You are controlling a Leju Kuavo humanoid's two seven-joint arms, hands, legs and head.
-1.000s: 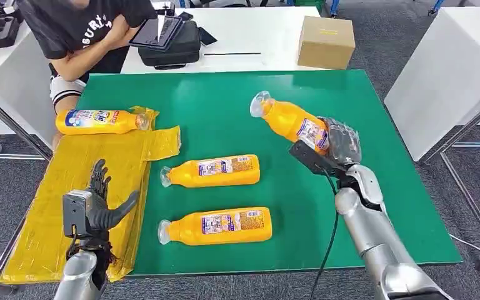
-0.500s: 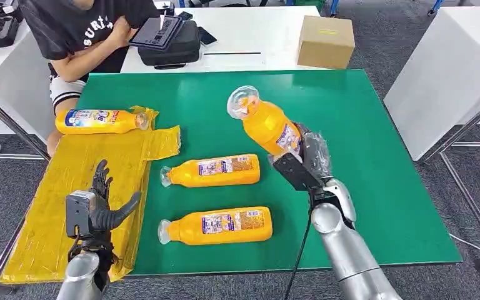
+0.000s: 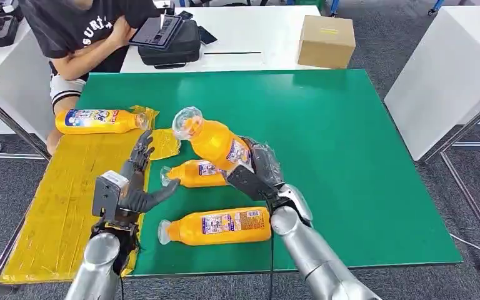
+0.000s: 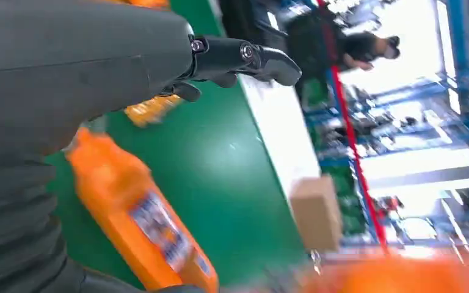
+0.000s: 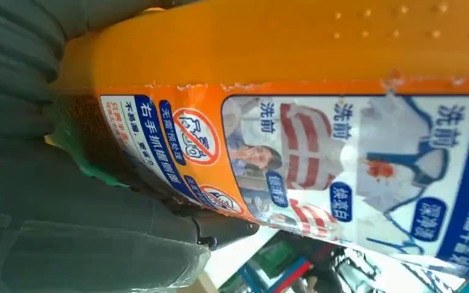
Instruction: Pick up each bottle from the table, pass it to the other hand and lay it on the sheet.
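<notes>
The right hand grips the held bottle round its base end, fingers wrapped on the label area; the right wrist view shows the label close up vs. the grey hand cover. The bottle is in the air above the green worktop, tilted, long axis running from the hand up and toward the robot's left — clear cap end leading. The left hand is spread, holding nothing, thumb pointing toward the bottle, fingers raised. It sits just beside the cap end but apart from it; no contact yet. So the handover seems near: the left hand is the receiver, and the free neck/upper body is the part nearest to it.

Around: two more bottles lie flat on the worktop — the middle bottle right under the held one, partly hidden by it, and the near bottle by the front edge. One bottle already lies on the yellow sheet, at its far end. Judgement: main hazard is the middle bottle under the transfer spot, if either hand dips. A person sits at the far left corner, a cardboard box on the white table beyond.
</notes>
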